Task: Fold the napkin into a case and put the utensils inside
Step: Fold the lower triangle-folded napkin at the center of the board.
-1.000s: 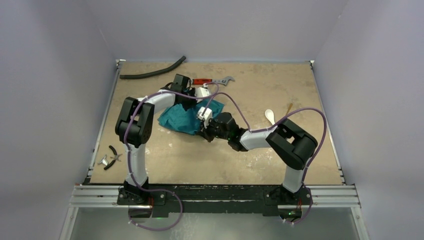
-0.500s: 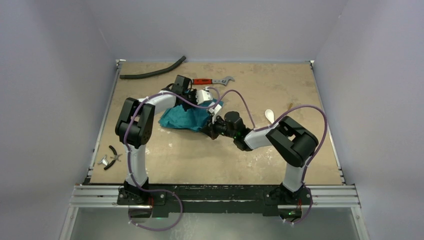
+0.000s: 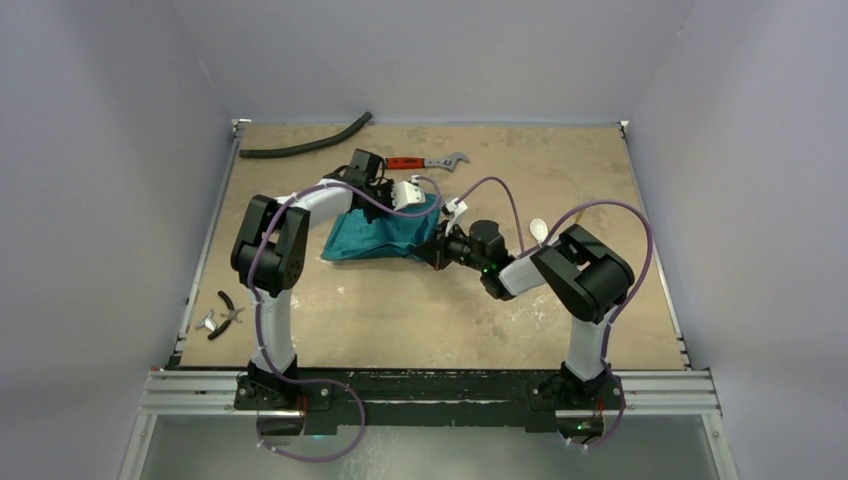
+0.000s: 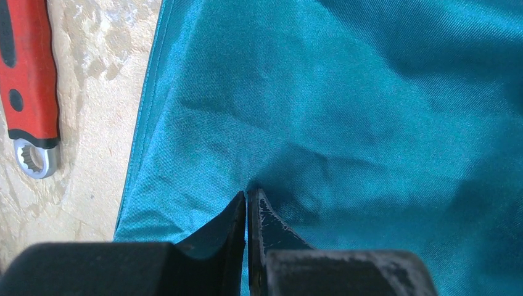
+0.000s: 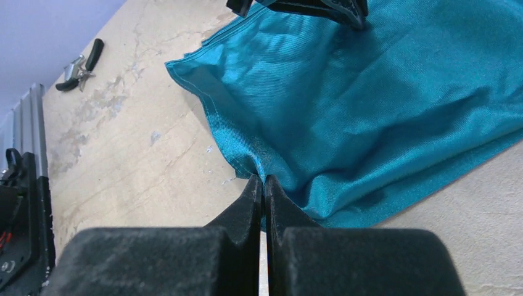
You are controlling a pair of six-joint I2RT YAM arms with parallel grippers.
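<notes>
1. The napkin [image 3: 375,238] lies on the table [image 3: 420,310] between the two arms, left of middle. The red-handled wrench [image 3: 425,161] lies just beyond it, not touching. A second ago the napkin was already spread out, at a slant. Now it is turned a little, with a fairly straight near edge.
2. The right gripper [image 5: 263,183] is clenched on the napkin's near hem, its fingers pressed together with cloth pinched between them. Over the last second it has travelled to the right and away from the arm bases, taking that edge with it.
3. The left gripper [image 4: 247,198] is still closing on the cloth at the far side, with creases fanning out from its tips. It has hardly shifted since the earlier pictures.
4. The cloth is stretched between the two grippers and is not yet folded into a pocket.
5. The white spoon [image 3: 538,230] lies to the right of the napkin, where it was. The right arm's elbow is now just beside it, closer than before.
6. The wooden utensil was in plain sight past the spoon a second ago. It cannot be made out now behind the arm and its cable.
7. The pliers [image 3: 222,312] at the left edge and the black hose [image 3: 305,145] at the far left corner have not moved.
</notes>
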